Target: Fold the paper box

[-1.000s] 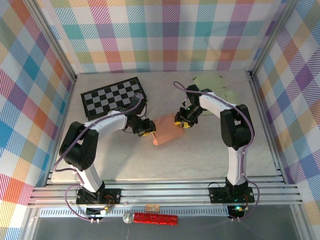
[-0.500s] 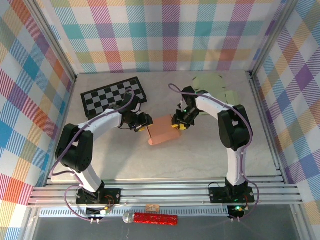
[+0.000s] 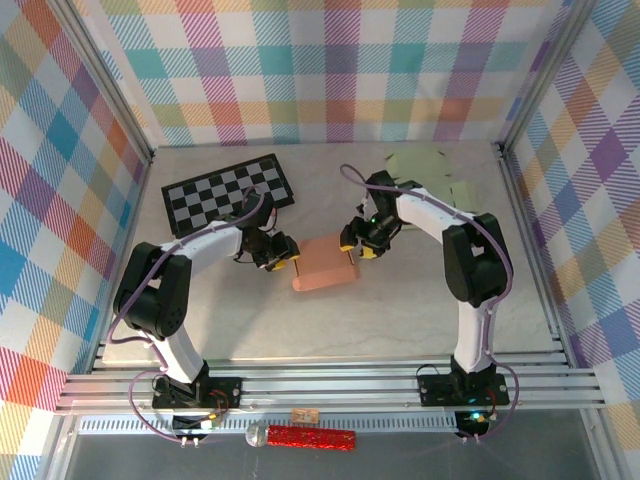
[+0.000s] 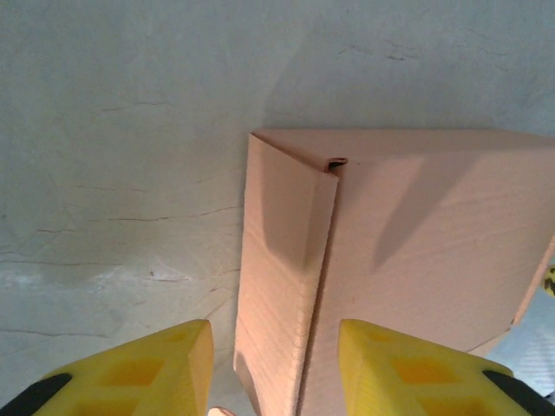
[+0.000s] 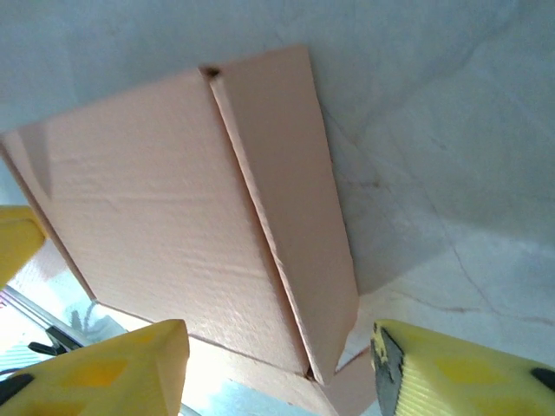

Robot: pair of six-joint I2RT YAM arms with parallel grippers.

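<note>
paper box [image 3: 325, 266] mid-table | L gripper [image 3: 285, 255] at its 9, R gripper [image 3: 351, 248] at 2, both w/ fingers apart astride box edges, nothing held | checkerboard [image 3: 228, 192] at 10, green sheets [image 3: 432, 166] at 2 | pale tabletop [image 3: 400, 310], plaid walls [image 3: 330, 70]

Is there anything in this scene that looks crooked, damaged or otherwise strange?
Nothing looks damaged. The paper box lies askew on the table, and a small gap shows at the corner where its side flap meets the top panel. The checkerboard also sits tilted to the table edges.

checkerboard [image 3: 228, 193] at back left, pale green sheets [image 3: 430, 165] at back right
</note>
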